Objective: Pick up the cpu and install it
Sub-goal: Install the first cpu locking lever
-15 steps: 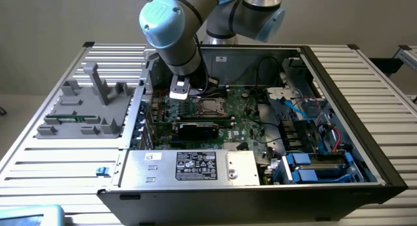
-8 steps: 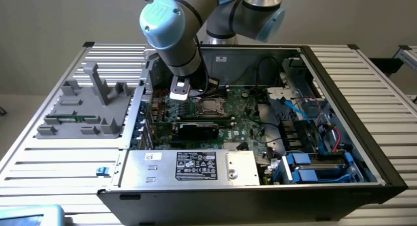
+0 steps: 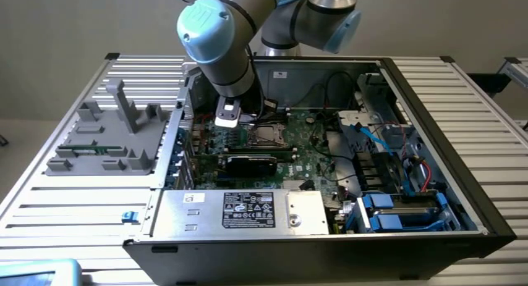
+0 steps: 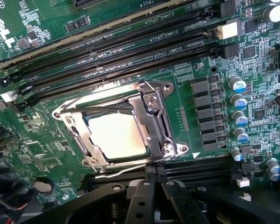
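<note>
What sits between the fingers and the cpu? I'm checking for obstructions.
In the wrist view, the socket frame's lower edge, its thin latch lever and a black memory slot lie between the shut fingers and the cpu.

One arm (image 3: 222,45), one hand (image 4: 151,198). One open PC case (image 3: 446,113) on one slatted tabletop (image 3: 66,199). One motherboard (image 4: 46,154) with one socket (image 4: 151,116); one cpu (image 4: 116,135) sits in it. Four long memory slots (image 4: 130,51) beside the socket. One black card (image 3: 251,162). One grey fixture (image 3: 107,141) outside the case. One labelled power supply (image 3: 247,210).
</note>
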Tool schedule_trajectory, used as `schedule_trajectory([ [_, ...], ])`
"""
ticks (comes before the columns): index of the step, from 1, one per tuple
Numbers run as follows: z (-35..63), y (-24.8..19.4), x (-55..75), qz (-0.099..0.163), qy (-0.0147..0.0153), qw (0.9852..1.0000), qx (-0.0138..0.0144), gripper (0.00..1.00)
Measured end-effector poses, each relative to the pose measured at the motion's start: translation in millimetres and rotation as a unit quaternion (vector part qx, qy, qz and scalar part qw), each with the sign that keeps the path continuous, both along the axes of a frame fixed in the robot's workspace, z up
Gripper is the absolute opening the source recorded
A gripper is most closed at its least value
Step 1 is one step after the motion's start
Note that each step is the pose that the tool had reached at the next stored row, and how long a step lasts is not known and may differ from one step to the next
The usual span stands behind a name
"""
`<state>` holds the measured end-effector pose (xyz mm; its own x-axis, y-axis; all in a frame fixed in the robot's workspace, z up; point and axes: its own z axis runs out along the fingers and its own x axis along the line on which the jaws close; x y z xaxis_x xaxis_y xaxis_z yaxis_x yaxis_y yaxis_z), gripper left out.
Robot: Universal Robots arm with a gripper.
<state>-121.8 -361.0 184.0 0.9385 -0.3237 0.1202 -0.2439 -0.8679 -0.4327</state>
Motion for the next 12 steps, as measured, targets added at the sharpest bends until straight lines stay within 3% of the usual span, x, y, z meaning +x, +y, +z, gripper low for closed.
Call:
schedule_trajectory([
  [12,-1.3,-0.1,0.8,-0.001,0.0001,1.0000,-0.0012,0.11],
])
